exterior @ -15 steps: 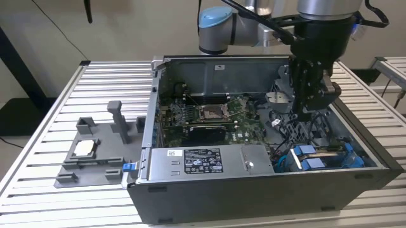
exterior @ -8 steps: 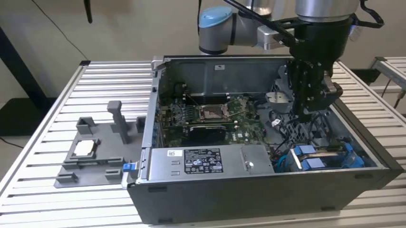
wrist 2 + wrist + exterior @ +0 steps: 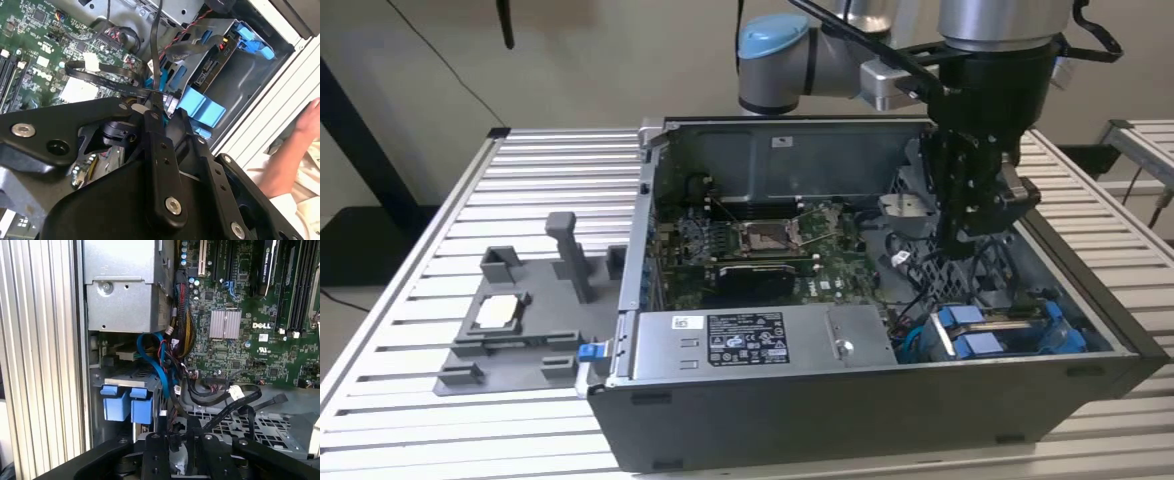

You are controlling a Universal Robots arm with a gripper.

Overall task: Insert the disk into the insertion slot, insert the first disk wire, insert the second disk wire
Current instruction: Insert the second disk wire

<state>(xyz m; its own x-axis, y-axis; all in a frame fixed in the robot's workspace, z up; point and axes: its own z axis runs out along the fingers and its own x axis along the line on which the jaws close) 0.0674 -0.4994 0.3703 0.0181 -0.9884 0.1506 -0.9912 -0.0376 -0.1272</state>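
Slatted worktop [image 3: 427, 180] under the case [image 3: 854, 420]; we judge the disk [image 3: 214, 70] seated, gripper [image 3: 167, 107] clamped on a black wire [image 3: 159, 50] whose plug needs aligning with it.

Exterior view high; both wrist views near mobo [image 3: 40, 35] [image 3: 250, 365].

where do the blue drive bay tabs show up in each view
Exterior view: blue tabs in the case's near corner, toward the exterior view's right.
Second wrist view: blue tabs just beyond the gripper.
First wrist view: blue tabs between the silver box and the gripper.
Shared landmark: the green motherboard.
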